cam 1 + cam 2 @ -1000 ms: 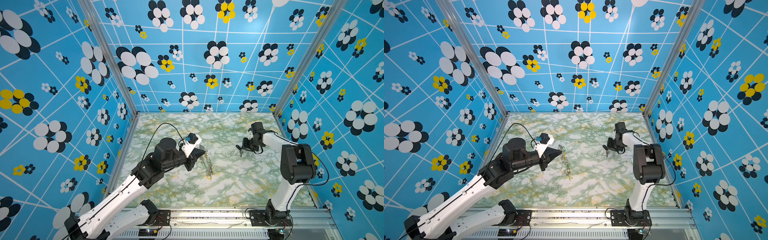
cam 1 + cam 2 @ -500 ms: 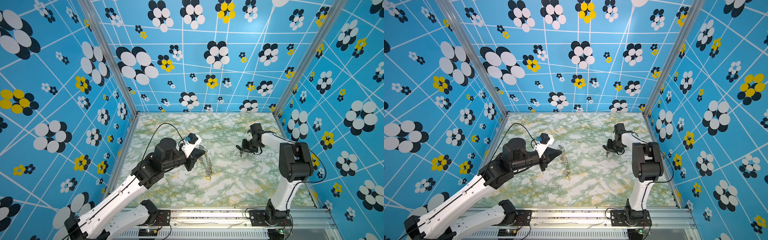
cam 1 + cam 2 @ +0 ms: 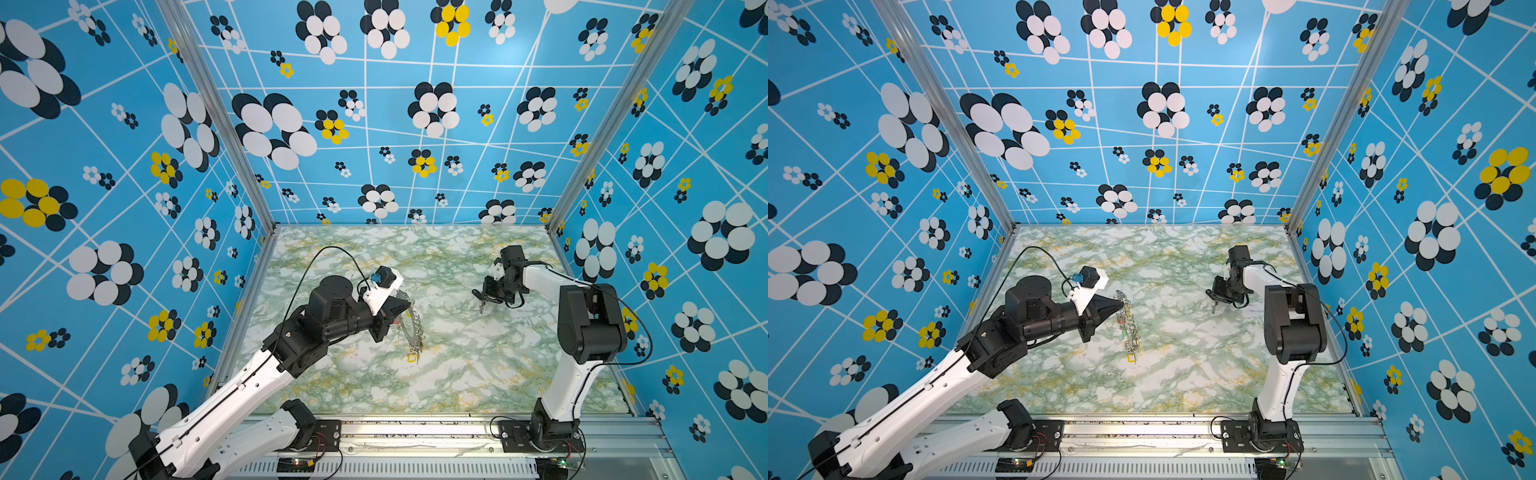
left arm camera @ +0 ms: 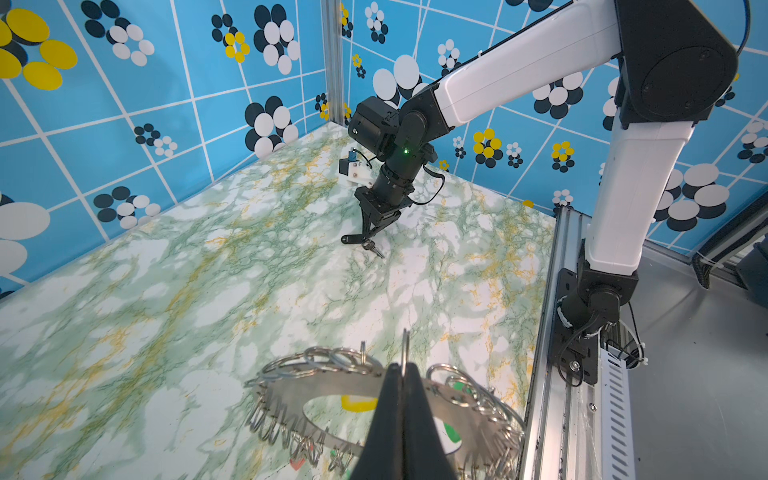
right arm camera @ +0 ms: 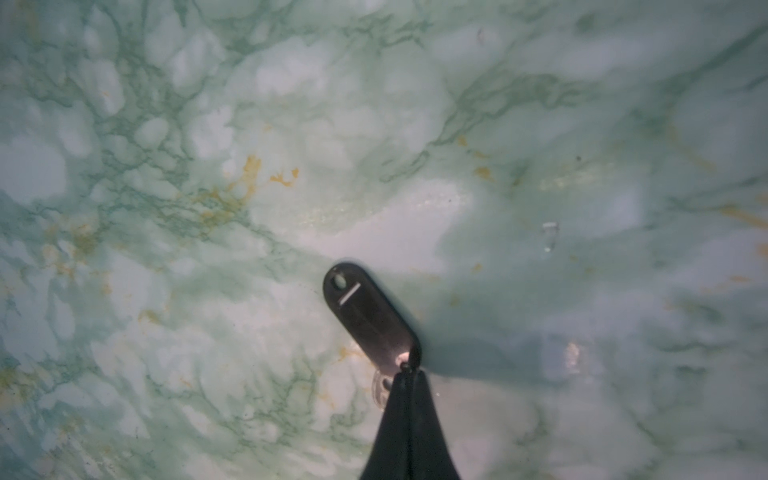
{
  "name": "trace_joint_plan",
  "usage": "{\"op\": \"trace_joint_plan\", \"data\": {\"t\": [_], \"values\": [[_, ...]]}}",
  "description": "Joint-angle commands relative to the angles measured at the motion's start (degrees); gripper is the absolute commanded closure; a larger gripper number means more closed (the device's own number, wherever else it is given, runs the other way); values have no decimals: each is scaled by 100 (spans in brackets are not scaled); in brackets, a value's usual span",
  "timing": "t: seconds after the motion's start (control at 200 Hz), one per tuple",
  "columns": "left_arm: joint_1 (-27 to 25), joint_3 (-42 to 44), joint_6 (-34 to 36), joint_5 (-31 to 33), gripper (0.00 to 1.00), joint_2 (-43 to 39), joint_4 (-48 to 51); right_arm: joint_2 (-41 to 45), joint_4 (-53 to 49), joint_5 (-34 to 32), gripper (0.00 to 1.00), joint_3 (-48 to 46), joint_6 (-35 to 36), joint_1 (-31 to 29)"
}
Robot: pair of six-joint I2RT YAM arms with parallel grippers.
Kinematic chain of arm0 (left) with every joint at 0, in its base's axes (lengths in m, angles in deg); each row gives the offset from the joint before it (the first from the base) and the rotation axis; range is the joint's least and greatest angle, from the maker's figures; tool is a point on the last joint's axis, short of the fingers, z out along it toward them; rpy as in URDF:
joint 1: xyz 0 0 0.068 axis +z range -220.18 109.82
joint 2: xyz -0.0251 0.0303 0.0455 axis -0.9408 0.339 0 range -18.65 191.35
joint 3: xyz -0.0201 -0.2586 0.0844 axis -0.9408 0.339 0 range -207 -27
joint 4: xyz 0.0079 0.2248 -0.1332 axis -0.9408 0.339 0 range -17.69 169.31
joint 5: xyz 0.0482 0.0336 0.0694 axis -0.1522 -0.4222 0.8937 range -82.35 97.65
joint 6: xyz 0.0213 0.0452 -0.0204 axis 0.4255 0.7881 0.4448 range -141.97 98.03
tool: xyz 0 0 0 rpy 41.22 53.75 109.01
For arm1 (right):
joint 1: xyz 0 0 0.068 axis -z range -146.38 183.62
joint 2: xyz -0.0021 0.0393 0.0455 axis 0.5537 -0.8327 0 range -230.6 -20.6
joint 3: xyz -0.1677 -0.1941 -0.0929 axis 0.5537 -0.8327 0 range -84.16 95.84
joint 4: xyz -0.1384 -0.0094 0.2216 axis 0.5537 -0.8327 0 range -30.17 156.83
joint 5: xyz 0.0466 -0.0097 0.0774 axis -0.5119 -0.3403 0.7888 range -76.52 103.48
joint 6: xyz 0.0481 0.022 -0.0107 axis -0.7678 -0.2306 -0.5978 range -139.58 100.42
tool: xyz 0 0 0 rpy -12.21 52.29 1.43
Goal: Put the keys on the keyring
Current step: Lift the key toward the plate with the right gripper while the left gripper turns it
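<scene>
The left hand [image 4: 402, 369] pinches a wire loop [image 4: 405, 343] of the keyring [image 4: 286, 391], while the right hand [image 4: 365, 237] grips the keys [image 4: 376, 249].

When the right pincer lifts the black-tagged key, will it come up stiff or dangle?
Probably dangles: the right pincer is shut where the black tag meets the key, so both may swing. Likely light, being tiny beside the pincer. The smooth tag might slide across the table.

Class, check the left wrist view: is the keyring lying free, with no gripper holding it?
No, the left gripper is shut on one wire loop of the keyring.
</scene>
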Motion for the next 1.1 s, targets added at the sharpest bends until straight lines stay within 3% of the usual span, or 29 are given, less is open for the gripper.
{"op": "trace_joint_plan", "data": {"t": [0.0, 0.24, 0.44, 0.61, 0.87, 1.094], "values": [[-29, -172, 93, 53, 100, -103, -159, 590, -125, -41, 100, -156, -5, -42], [-56, -359, 134, -26, 100, 42, -276, 2046, 203, 541, 100, -812, 294, -202], [-102, -655, 367, -44, 100, 216, -346, 3524, 1248, 1743, 100, -1517, 768, -465], [-160, -921, 587, -132, 100, 391, -514, 4479, 2174, 3238, 100, -1865, 959, -709], [-318, -1368, 1161, -309, 100, 615, -595, 5476, 2762, 4365, 100, -1642, 838, -937], [-559, -1712, 1506, -495, 100, 813, -563, 5870, 1807, 4327, 100, -956, 1713, -1516]]}}
